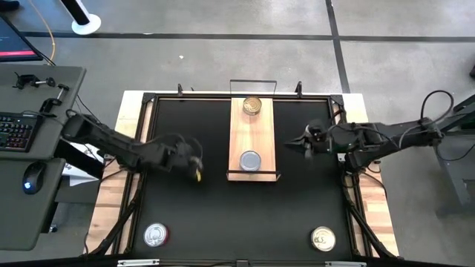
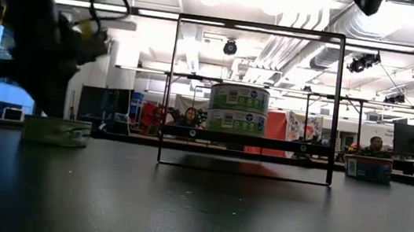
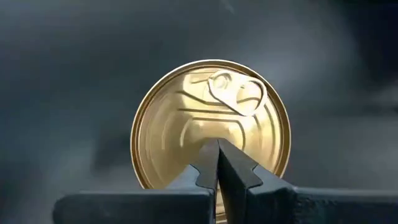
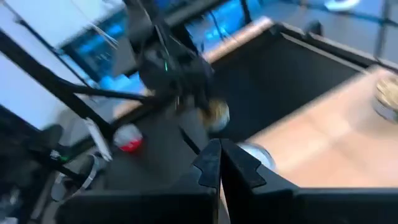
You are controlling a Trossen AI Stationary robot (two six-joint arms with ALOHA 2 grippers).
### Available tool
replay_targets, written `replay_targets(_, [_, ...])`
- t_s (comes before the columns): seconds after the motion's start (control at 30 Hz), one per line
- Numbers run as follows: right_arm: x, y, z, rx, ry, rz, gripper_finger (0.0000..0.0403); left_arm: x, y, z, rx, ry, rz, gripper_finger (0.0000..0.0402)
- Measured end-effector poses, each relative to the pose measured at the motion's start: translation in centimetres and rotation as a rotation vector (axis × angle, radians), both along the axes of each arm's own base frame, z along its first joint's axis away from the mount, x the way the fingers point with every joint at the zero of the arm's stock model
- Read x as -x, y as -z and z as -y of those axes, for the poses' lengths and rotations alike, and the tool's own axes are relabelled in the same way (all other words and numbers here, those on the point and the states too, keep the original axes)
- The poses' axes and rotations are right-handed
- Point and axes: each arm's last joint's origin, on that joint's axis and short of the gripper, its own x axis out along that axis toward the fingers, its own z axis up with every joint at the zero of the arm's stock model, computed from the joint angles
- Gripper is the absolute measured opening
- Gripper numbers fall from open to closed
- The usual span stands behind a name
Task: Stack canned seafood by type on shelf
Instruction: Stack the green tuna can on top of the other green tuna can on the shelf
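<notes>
The light-wood shelf (image 1: 252,133) stands mid-table. A gold-lidded can (image 1: 252,106) sits at its far end and a silver-lidded can (image 1: 251,160) at its near end. The low view shows two cans stacked (image 2: 237,110) on the shelf. Left of the shelf, my left gripper (image 1: 194,167) is shut and points steeply down over a gold-lidded can (image 3: 210,127). That can rests flat on the black table (image 2: 55,131). To the right of the shelf, my right gripper (image 1: 306,143) hangs above the table, shut and empty. Two more cans lie near the front edge, silver (image 1: 156,235) and gold (image 1: 323,238). My left gripper's shut fingertips (image 3: 208,163) stand in front of the middle of the gold lid (image 3: 186,124), coming from above. The tab end of the lid (image 3: 239,93) lies beyond them. I cannot tell whether they touch the lid.
Black wire rails (image 2: 261,28) frame the shelf's short ends. Bare black tabletop (image 1: 237,215) stretches between the two front cans. A desk with a keyboard (image 1: 18,130) and a mouse stands left of the table. People sit in the room behind (image 2: 189,116).
</notes>
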Motion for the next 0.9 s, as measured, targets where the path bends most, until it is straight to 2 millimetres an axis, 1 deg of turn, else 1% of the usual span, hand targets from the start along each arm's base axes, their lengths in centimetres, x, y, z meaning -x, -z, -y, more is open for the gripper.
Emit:
replay_targets(0.1, [-0.5, -1.1, -0.5, 0.012, -0.06, 0.121, 0.0, -0.3, -0.4, 2.5, 0.04, 0.025, 0.05, 0.0])
replay_targets(0.23, [-1.8, -2.2, -1.7, 0.005, -0.136, 0.273, 0.0, -1.0, -0.1, 5.6, 0.052, 0.113, 0.072, 0.0])
replay_targets(0.3, [-2.7, -2.2, -2.6, -0.007, -0.165, 0.308, 0.0, -1.6, 0.3, 7.2, 0.051, 0.181, 0.087, 0.0])
replay_targets(0.4, [-4.5, -1.3, -4.6, -0.037, -0.22, 0.311, 0.0, -2.7, 1.3, 9.6, 0.062, 0.275, 0.147, 0.0])
replay_targets(0.53, [-7.1, 0.9, -8.3, -0.114, -0.234, 0.216, 0.0, -4.2, 2.5, 12.1, 0.045, 0.461, 0.28, 0.0])
replay_targets(0.63, [-9.1, 2.4, -11.2, -0.17, -0.225, 0.119, 0.0, -5.1, 3.2, 13.4, 0.004, 0.641, 0.373, 0.0])
replay_targets(0.77, [-11.7, 4.1, -15.1, -0.245, -0.193, -0.033, 0.0, -5.9, 3.7, 14.5, -0.089, 0.843, 0.47, 0.0])
replay_targets(0.9, [-14.1, 6.0, -18.2, -0.278, -0.158, -0.232, 0.0, -6.6, 4.1, 15.0, -0.158, 0.951, 0.54, 0.0])
